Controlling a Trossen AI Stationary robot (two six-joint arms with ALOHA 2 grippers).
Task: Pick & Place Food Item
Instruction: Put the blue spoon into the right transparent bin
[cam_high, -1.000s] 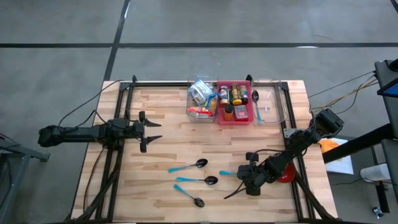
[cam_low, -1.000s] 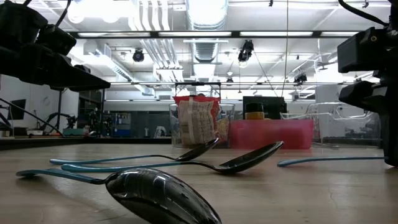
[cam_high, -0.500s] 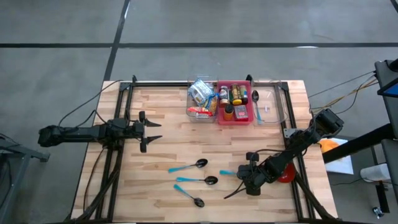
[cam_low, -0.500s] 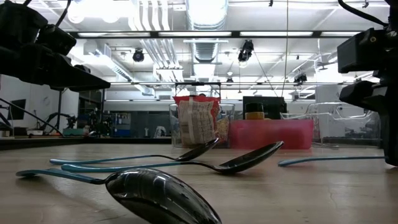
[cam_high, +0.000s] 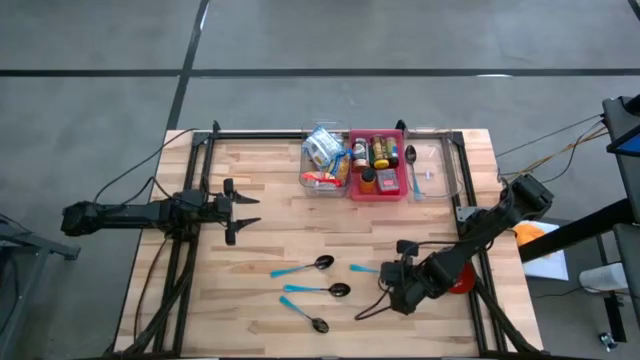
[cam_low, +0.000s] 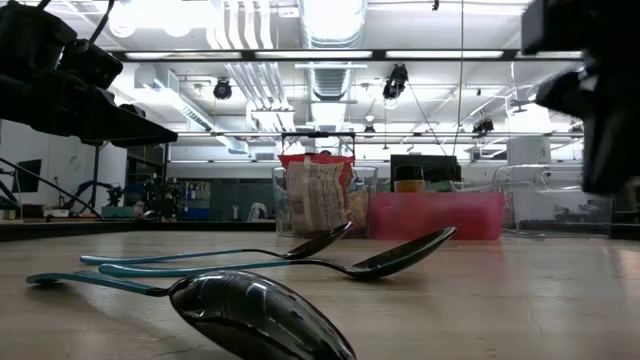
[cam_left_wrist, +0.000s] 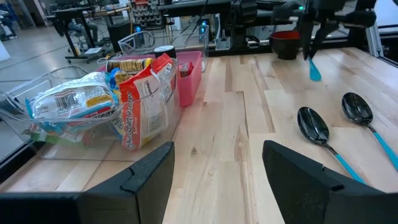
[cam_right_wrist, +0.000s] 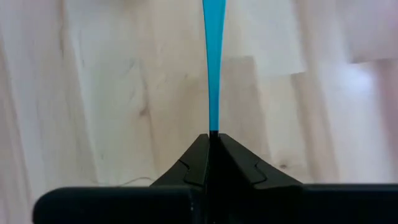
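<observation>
My right gripper (cam_high: 387, 273) is near the table's right front, shut on a spoon whose blue handle (cam_high: 363, 268) sticks out toward the left. Its bowl is hidden. Three more blue-handled spoons (cam_high: 320, 290) lie flat on the wood left of it. Food packets (cam_high: 322, 150) fill a clear bin at the far edge, next to a red bin (cam_high: 378, 190) of jars. My left gripper (cam_high: 245, 212) waits open at the left, with nothing between its fingers. My right gripper pinches the spoon's black neck between its two shut fingertips, coming from above at a steep slant. The handle runs on straight ahead of the fingers. In the left wrist view its free end (cam_left_wrist: 314, 70) hangs below the gripper, clear of the table.
A clear bin (cam_high: 432, 170) with one spoon stands right of the red bin. A red bowl (cam_left_wrist: 286, 45) sits by the right edge under my right arm. Black frame rails run along the table's left, far and right sides.
My right gripper has risen, still shut on the spoon. The blue handle, which lay on the table at the right, is lifted clear of it and now sits a little nearer the far edge.
</observation>
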